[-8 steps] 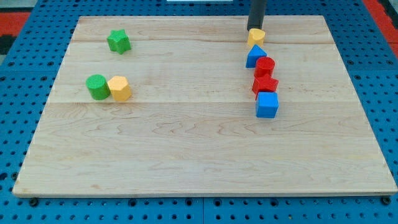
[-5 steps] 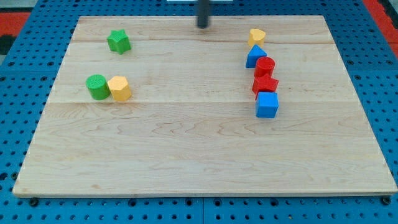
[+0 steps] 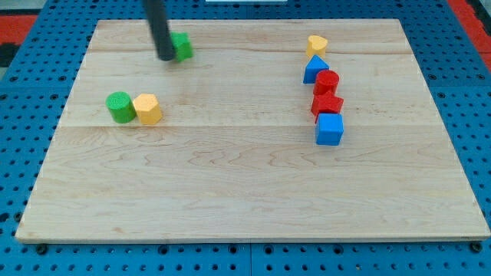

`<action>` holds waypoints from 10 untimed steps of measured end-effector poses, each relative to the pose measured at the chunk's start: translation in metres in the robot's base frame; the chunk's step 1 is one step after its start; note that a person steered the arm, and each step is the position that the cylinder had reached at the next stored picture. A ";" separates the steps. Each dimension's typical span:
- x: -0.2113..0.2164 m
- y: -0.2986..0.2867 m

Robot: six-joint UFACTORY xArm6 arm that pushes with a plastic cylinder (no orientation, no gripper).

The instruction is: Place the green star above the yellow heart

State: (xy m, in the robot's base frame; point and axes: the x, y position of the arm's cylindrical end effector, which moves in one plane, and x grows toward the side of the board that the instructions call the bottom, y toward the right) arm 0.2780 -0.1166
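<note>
While my tip (image 3: 166, 57) pressed the green star's (image 3: 182, 47) left side (no hand to open or close — just a rod), the pushing step looked underway. The yellow heart (image 3: 315, 45) sat well off to the tip's right — next, push rightward, steering the star above it.

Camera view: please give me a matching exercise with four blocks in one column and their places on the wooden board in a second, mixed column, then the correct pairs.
1. green star block
2. yellow heart block
3. blue cube block
4. green cylinder block

A. bottom of the right-hand row
B. touching the yellow hexagonal block
C. beside my tip
D. top of the right-hand row

Pairs: 1-C, 2-D, 3-A, 4-B
</note>
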 end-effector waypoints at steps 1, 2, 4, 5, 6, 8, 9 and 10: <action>-0.029 -0.027; -0.037 0.030; -0.053 0.129; -0.072 0.102; -0.069 0.151; -0.061 0.127; -0.052 0.126; -0.050 0.154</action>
State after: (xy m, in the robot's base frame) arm 0.2285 0.0374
